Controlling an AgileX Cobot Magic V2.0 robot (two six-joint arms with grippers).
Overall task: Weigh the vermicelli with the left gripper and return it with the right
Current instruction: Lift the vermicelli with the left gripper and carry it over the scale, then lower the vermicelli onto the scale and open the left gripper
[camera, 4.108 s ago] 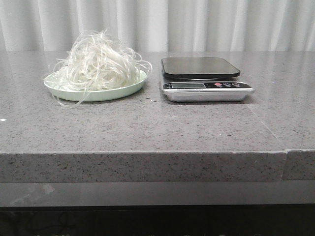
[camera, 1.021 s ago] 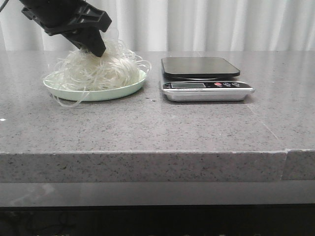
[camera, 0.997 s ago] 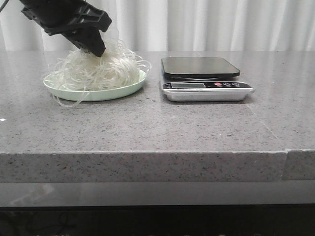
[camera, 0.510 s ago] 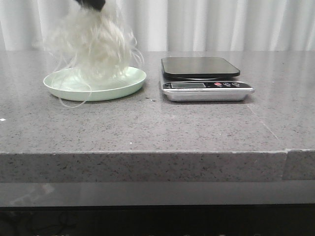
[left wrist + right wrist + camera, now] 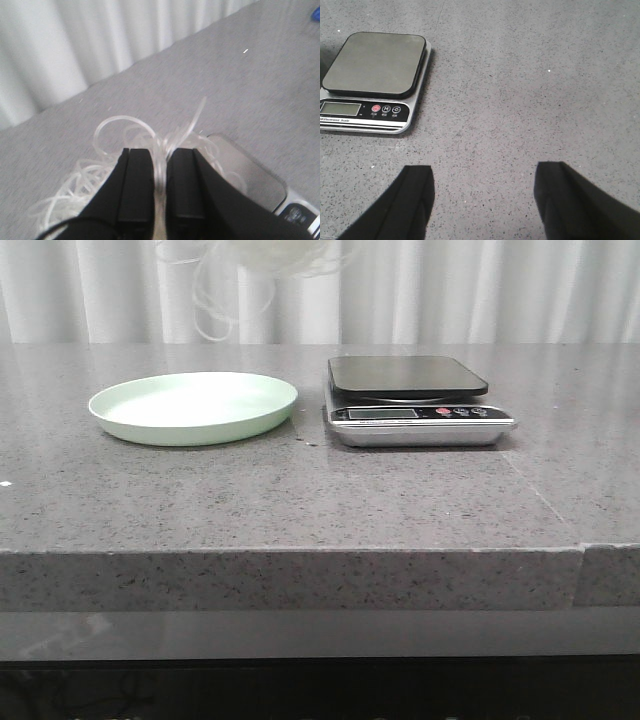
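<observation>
Matte black, flat-faced, blocky jaws on both wrists

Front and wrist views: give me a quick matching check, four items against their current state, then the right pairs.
Items:
1. vermicelli
2. pale green plate
3. scale platform
4. right gripper

States:
A. open above bare countertop
B. empty on the counter
C. clamped in the left gripper, lifted
D. bare, nothing weighed yet

Pairs: 1-C, 2-B, 3-D, 4-A
</observation>
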